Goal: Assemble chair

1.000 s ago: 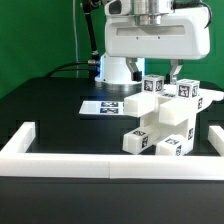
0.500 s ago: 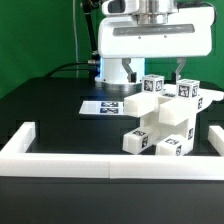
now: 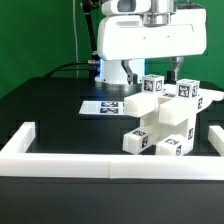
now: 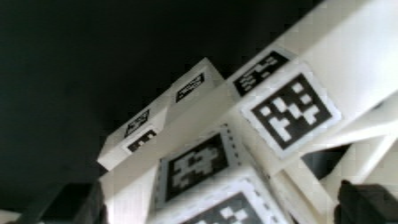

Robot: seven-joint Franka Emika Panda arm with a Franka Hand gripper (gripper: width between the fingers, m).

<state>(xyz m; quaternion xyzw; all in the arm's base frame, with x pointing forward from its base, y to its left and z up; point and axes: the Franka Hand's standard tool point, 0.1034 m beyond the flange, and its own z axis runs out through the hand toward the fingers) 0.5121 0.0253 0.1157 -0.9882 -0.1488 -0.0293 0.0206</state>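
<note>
We see the chair [image 3: 163, 117] standing at right of centre in the exterior frame, on the black table [image 3: 50, 110] just beside the marker board [image 3: 105, 106]. Our gripper [image 3: 154, 72] hangs above it, fingers apart and holding nothing; the wrist view shows the chair's tagged blocks [image 4: 231, 150] close up.

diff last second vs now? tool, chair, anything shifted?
The arm with its tool stayed in place above the chair and only turned at the wrist, jaws open and empty. Nothing was gripped or released. The chair, marker board and border wall stayed put.
</note>
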